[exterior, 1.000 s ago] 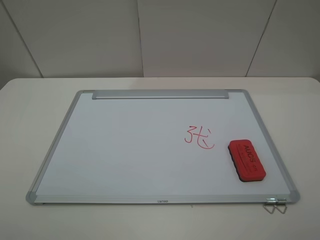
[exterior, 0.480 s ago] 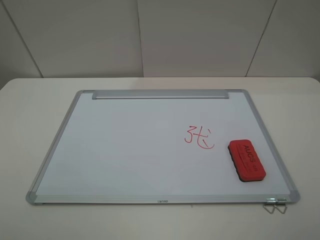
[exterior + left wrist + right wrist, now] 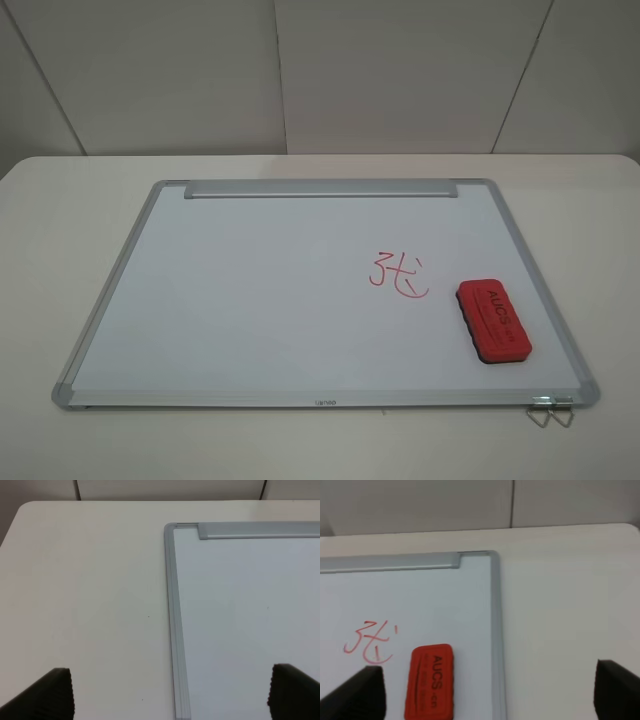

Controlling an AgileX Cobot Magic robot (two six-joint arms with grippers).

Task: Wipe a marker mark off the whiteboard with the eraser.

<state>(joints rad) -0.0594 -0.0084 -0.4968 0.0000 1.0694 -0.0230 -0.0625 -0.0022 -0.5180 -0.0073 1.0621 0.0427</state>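
Observation:
The whiteboard [image 3: 250, 300] lies flat on the table, its silver tray bar [image 3: 320, 188] along the far edge. The red eraser [image 3: 493, 318] rests lettering-up on the board near its right frame, untouched. Just left of the eraser is a small red "3t"-like scribble [image 3: 398, 273]. The marker mark is in view. Neither gripper shows in the high view. My left gripper [image 3: 170, 695] is open over the board's left frame [image 3: 172, 610]. My right gripper [image 3: 490, 690] is open, with the eraser [image 3: 430, 681] and the scribble [image 3: 369, 642] between and ahead of its fingers.
The white table [image 3: 60, 200] surrounds the board on all sides. A metal wire clip [image 3: 550, 410] sticks out under the board's near right corner. Pale wall panels [image 3: 380, 70] stand behind the table's far edge.

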